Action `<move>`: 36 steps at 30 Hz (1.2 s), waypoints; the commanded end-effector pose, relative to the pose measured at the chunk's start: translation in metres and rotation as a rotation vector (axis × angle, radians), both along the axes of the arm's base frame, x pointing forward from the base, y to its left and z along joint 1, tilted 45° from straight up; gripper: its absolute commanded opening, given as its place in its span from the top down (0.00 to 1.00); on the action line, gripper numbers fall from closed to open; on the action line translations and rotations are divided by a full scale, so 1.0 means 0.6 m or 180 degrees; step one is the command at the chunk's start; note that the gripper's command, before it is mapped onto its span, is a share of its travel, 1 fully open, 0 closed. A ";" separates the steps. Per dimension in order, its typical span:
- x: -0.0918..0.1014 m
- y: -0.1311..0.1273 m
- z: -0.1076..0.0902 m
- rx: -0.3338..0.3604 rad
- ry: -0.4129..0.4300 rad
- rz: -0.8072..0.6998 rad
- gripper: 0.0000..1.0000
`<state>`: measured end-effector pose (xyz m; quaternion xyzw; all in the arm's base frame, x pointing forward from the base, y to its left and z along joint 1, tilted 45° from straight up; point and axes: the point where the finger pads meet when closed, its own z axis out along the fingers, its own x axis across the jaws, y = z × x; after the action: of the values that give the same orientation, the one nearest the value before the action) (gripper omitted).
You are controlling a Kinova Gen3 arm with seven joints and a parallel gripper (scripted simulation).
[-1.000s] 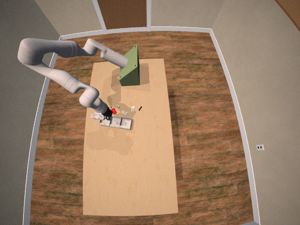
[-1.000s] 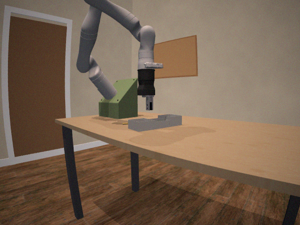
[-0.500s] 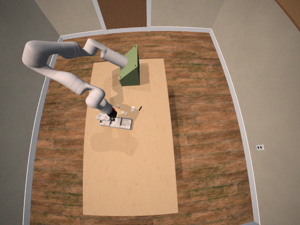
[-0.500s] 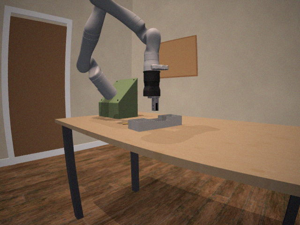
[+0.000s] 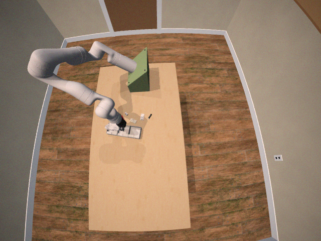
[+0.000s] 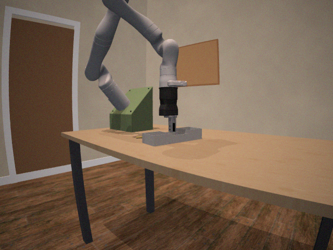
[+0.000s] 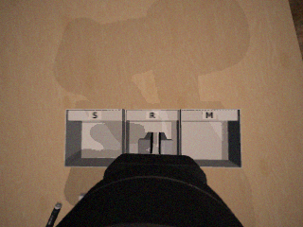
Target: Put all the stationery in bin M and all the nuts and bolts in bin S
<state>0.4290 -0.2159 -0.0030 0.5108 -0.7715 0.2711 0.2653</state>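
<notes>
Claw (image 5: 122, 128) (image 6: 171, 131) (image 7: 155, 139) fingers stand slightly apart, nothing visible between them, low at middle bin R (image 5: 124, 134) (image 6: 172, 138) (image 7: 166, 114); better lift straight up, clearing its walls, before any sideways travel.

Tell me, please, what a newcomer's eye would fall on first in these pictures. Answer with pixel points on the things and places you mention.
Probably the pale jointed arm (image 5: 77, 90) (image 6: 145, 25), which reaches from a green wedge-shaped mount (image 5: 145, 82) (image 6: 142, 118) at one end of the table. Next might come its black-bodied gripper (image 6: 172, 131) (image 7: 155, 139), fingers close together over the middle compartment, marked R, of a grey three-part bin row (image 6: 175, 138) (image 7: 76, 162).
</notes>
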 end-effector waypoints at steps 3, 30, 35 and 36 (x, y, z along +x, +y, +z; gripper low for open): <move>-0.005 -0.013 -0.015 -0.0003 0.0016 -0.0006 0.69; -0.007 -0.023 -0.026 -0.0003 0.0016 -0.0006 0.69; -0.007 -0.023 -0.026 -0.0003 0.0016 -0.0006 0.69; -0.007 -0.023 -0.026 -0.0003 0.0016 -0.0006 0.69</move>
<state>0.4239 -0.2306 -0.0187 0.5102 -0.7713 0.2696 0.2685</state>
